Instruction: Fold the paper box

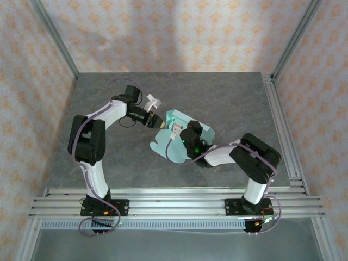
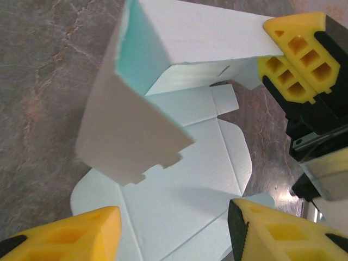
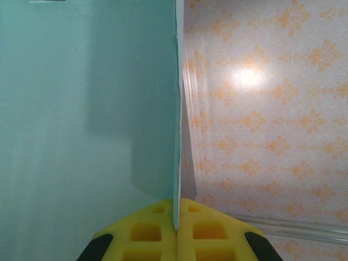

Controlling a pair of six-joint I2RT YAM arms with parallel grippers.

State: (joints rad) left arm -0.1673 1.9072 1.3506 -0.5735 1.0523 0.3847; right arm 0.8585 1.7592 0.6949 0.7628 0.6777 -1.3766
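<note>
Between the pads of the right claw (image 3: 175, 223), clamped tight, sits one raised panel of the paper box (image 2: 179, 179), while the left claw (image 2: 174, 220) hangs spread apart over the sheet on the desk (image 1: 163, 92). Looks early-ish to me: a wall or two is up, but the other flaps lie flat and nothing's tucked in yet.

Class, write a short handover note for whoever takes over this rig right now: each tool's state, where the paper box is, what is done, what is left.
Left tool: open, poised above the pale mint-blue die-cut card paper box, holding nothing.
Right tool: shut on the edge of one raised panel.
Box: mid-way across the grey marbled table, between the two arms.
Done: one side stands up with a creased corner.
Left: the other panels and flaps lie flat; raise them, tuck the tabs, close the box.
</note>
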